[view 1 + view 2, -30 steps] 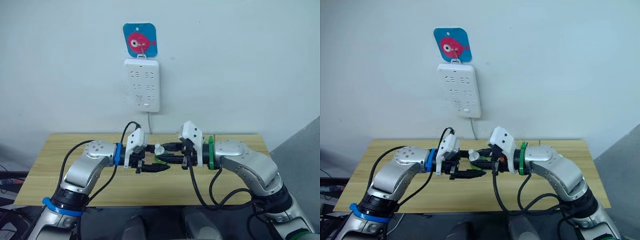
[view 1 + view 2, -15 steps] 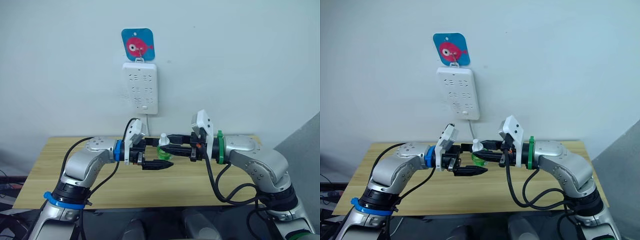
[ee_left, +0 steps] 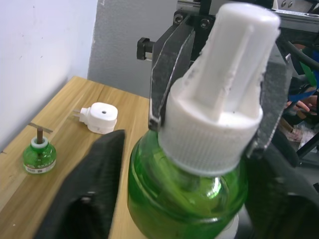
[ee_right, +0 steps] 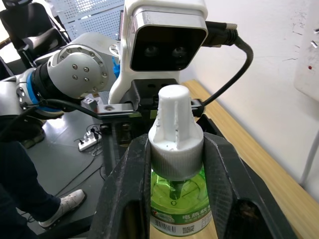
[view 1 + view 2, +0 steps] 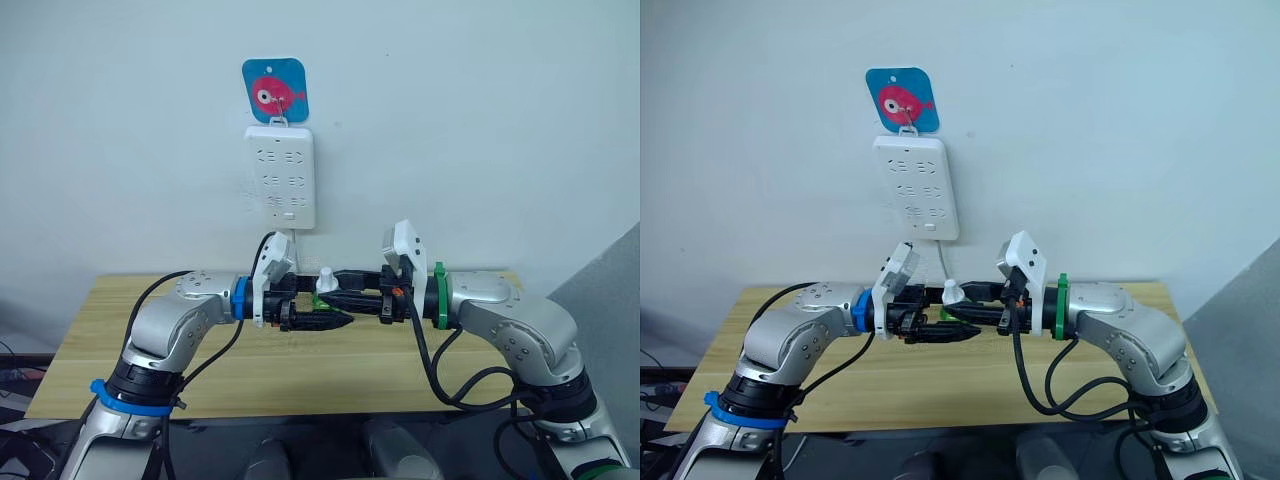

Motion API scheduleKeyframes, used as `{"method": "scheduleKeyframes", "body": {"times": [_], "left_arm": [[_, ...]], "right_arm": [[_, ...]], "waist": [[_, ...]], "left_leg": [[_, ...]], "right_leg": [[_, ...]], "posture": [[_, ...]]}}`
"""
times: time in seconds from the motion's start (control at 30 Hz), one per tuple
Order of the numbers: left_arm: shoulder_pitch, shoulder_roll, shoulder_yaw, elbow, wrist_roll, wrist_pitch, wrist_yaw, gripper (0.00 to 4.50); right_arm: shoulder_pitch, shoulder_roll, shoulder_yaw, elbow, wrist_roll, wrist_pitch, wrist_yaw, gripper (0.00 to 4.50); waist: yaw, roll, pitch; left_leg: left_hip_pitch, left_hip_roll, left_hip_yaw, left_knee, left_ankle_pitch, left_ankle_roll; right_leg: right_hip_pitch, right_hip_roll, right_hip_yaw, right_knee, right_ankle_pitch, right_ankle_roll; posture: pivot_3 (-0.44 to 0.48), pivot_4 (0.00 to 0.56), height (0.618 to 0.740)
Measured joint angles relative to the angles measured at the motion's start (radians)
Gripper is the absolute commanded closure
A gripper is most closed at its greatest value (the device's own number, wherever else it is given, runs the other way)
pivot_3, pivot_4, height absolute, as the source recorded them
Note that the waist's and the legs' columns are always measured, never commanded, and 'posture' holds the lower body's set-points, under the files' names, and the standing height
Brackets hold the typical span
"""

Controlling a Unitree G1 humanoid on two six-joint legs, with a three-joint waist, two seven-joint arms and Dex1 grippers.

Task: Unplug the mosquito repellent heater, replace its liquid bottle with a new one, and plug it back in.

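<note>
A green liquid bottle (image 3: pixel 184 194) with a white ribbed cap (image 4: pixel 175 124) hangs in the air between both arms, above the table's middle. My right gripper (image 5: pixel 338 291) is shut on it at the cap, its fingers (image 4: pixel 124 189) pressing either side. From the other side, my left gripper (image 5: pixel 316 303) is closing around the green body, with its black fingers (image 3: pixel 94 199) flanking it. The mosquito repellent heater (image 3: pixel 99 117) lies unplugged on the wooden table (image 5: pixel 120 340). Beside it stands a small green bottle (image 3: pixel 39 157) with a bare wick.
A white multi-socket power strip (image 5: pixel 281 176) hangs on the wall under a blue hook plate with a pink fish (image 5: pixel 275 90). Its cord drops behind the table. A person's dark trouser leg and shoe (image 4: pixel 55 206) stand on the floor beside the robot.
My left gripper has moved in and its fingers are now closing around the bottle's green body. The right gripper still holds the cap in the same place.
</note>
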Motion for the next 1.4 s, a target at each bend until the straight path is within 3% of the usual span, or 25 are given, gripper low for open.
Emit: {"method": "scheduleKeyframes", "body": {"times": [0.13, 0.37, 0.57, 0.8, 0.9, 1.07, 1.23, 1.4], "left_arm": [[0.001, -0.004, -0.007, -0.003, 0.002, -0.007, 0.009, 2.12], [0.002, -0.032, -0.009, 0.025, 0.052, -0.073, 0.058, 2.12], [0.002, -0.066, -0.017, 0.070, 0.125, -0.164, 0.102, 2.12], [0.001, -0.093, -0.028, 0.087, 0.159, -0.215, 0.120, 2.12], [0.001, -0.095, -0.028, 0.089, 0.161, -0.218, 0.120, 2.12], [0.001, -0.090, -0.029, 0.089, 0.161, -0.219, 0.107, 2.12], [0.002, -0.075, -0.039, 0.085, 0.155, -0.221, 0.057, 2.13], [0.003, -0.046, -0.062, 0.063, 0.152, -0.244, -0.022, 2.13]], "right_arm": [[0.000, -0.010, -0.007, -0.001, 0.013, 0.012, 0.000, 3.40], [0.000, -0.029, -0.011, -0.020, -0.004, 0.007, -0.021, 1.10], [0.013, 0.006, -0.007, -0.045, -0.087, -0.046, -0.126, 1.09], [0.040, 0.048, 0.085, -0.044, -0.194, -0.099, -0.189, 1.09], [0.040, 0.053, 0.086, -0.041, -0.205, -0.111, -0.192, 1.70], [0.039, 0.059, 0.080, -0.022, -0.205, -0.142, -0.168, 3.45], [-0.044, -0.016, 0.100, 0.079, -0.195, -0.208, 0.041, 3.48], [-0.227, -0.103, 0.175, 0.266, -0.199, -0.314, 0.390, 3.48]], "waist": [[0.001, 0.000, 0.000], [0.002, 0.000, 0.000], [0.001, 0.000, 0.000], [-0.002, 0.001, -0.001], [-0.002, 0.001, -0.001], [-0.004, 0.001, -0.001], [-0.004, 0.001, -0.001], [-0.005, 0.001, -0.001]], "left_leg": [[0.002, 0.000, 0.000, 0.000, 0.000, 0.000], [0.003, 0.000, 0.001, 0.000, 0.000, 0.000], [0.003, 0.000, 0.001, 0.000, 0.000, 0.000], [0.003, 0.000, 0.001, 0.000, 0.000, 0.000], [0.003, 0.000, 0.001, 0.000, 0.000, 0.000], [0.003, 0.000, 0.000, 0.000, 0.000, 0.000], [0.005, 0.000, 0.002, 0.000, 0.000, 0.000], [0.009, 0.000, 0.001, -0.001, 0.000, 0.000]], "right_leg": [[0.001, 0.000, 0.000, 0.000, 0.000, 0.000], [0.002, 0.000, 0.001, 0.000, 0.000, 0.001], [0.002, 0.000, 0.001, 0.000, 0.000, 0.001], [0.002, 0.000, 0.001, 0.000, 0.000, 0.000], [0.003, 0.000, 0.001, 0.000, 0.000, 0.000], [0.003, 0.000, 0.001, 0.000, 0.000, 0.000], [0.004, 0.000, 0.001, 0.000, 0.000, 0.000], [0.007, 0.001, 0.001, -0.001, 0.000, 0.001]], "posture": [[-0.231, 0.076, 0.733], [-0.233, 0.076, 0.733], [-0.249, 0.076, 0.733], [-0.250, 0.073, 0.733], [-0.244, 0.071, 0.733], [-0.246, 0.072, 0.733], [-0.232, 0.077, 0.733], [-0.206, 0.073, 0.733]]}}
